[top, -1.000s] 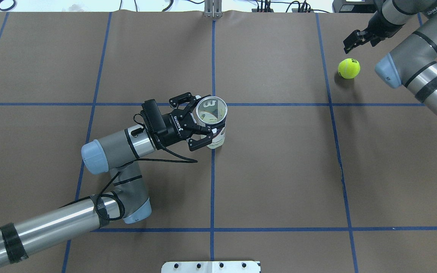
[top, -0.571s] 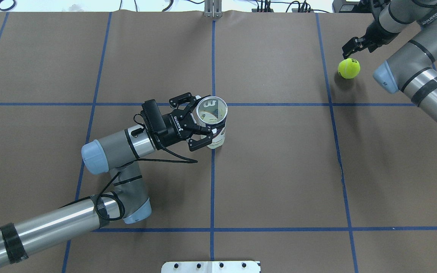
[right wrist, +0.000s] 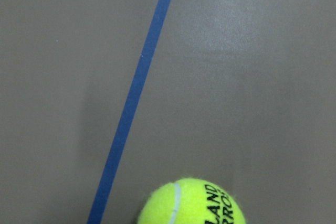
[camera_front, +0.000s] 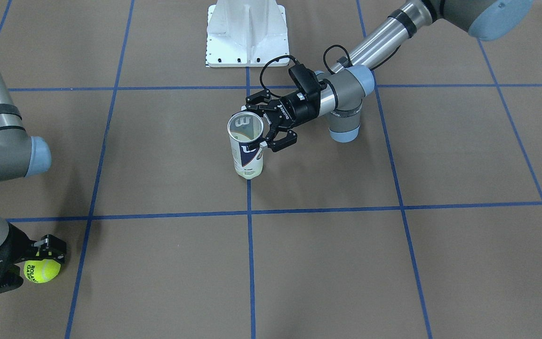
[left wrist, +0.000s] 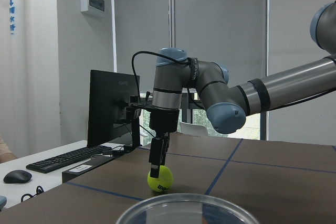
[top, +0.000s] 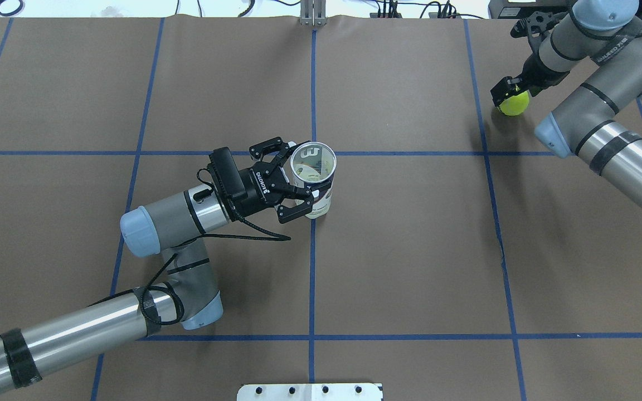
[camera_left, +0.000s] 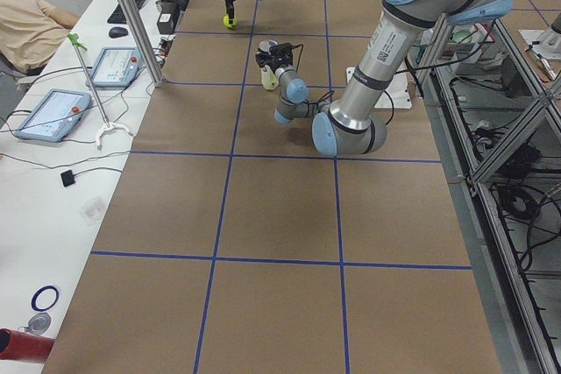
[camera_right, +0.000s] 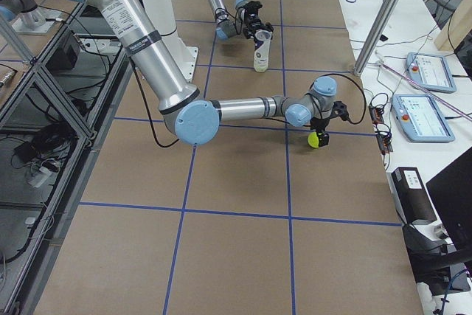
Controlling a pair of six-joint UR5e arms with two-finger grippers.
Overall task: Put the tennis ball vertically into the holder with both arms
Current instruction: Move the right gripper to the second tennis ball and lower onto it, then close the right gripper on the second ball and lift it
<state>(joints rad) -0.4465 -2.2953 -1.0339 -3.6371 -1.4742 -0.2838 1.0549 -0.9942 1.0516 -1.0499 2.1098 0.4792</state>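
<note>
Gripping can (camera_front: 247, 155) just below rim, left claw (top: 297, 185) is clamped on both sides. You see can upright, mouth up, standing on table (top: 410, 250) near centre, on blue tape line (top: 311, 278). Right claw (camera_front: 35, 266) sits low over tennis ball (camera_front: 41, 271) on robot's right, far side of table. Jaws spread, one finger each side, ball resting on table. You cannot confirm finger contact with ball. Ball and can well apart.

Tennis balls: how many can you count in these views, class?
1. The tennis ball lies on the table at its far right, under the right tool. The holder at mid-table looks empty.
</note>
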